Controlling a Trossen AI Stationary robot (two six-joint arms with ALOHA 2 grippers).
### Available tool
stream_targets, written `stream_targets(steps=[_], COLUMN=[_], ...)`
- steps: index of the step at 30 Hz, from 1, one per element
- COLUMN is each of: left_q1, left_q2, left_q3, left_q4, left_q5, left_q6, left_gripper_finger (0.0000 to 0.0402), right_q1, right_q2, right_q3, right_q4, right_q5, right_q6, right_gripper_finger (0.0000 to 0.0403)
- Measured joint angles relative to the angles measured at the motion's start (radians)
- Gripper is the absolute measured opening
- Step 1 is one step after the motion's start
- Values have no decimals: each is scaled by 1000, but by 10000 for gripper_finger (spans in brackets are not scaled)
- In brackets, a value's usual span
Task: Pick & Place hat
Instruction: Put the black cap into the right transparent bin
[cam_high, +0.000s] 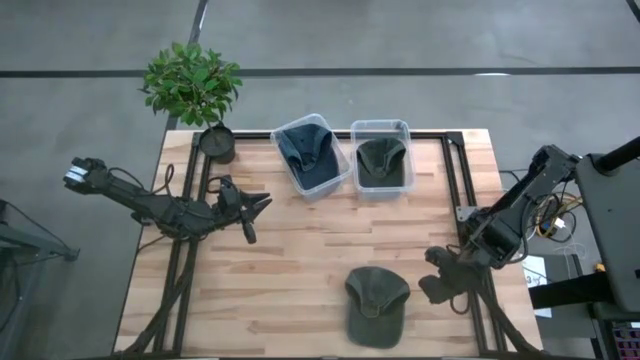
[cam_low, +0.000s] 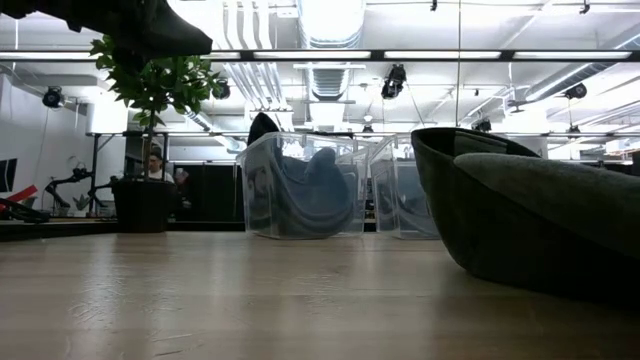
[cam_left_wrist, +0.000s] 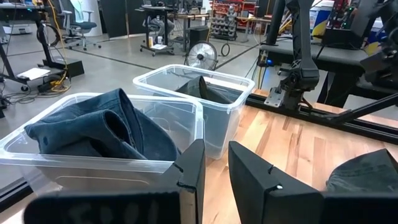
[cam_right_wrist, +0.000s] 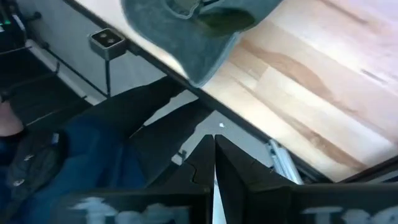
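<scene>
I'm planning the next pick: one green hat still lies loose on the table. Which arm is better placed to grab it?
The right arm, probably. Its pincer sits shut, holding nothing, just beside the loose green hat near the table's front edge. The left pincer waits farther off, nearer the two clear bins.

grey concrete floor (cam_high: 420, 40), ceiling strip lights (cam_low: 330, 15), a floor fan (cam_left_wrist: 202, 55).

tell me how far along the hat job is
Two hats look placed: a dark blue hat in the left bin and a green one in the right bin. Nothing is in hand: the right claw is shut and empty beside the last green hat on the table. Left claw waits.
</scene>
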Motion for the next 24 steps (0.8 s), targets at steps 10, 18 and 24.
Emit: stream_targets(steps=[10, 18, 24], left_q1=[0, 0, 0], left_q2=[0, 0, 1], left_q3=[0, 0, 0], left_q4=[-7, -6, -5], left_q5=[0, 0, 0], left_q6=[0, -4, -8], left_gripper_finger=[64, 64, 64], right_q1=[0, 0, 0], right_q2=[8, 79, 207], right_q3=[-3, -17, -18], right_q4=[49, 57, 154], right_q5=[0, 5, 11], right_q6=[4, 24, 4], right_gripper_finger=[86, 189, 243])
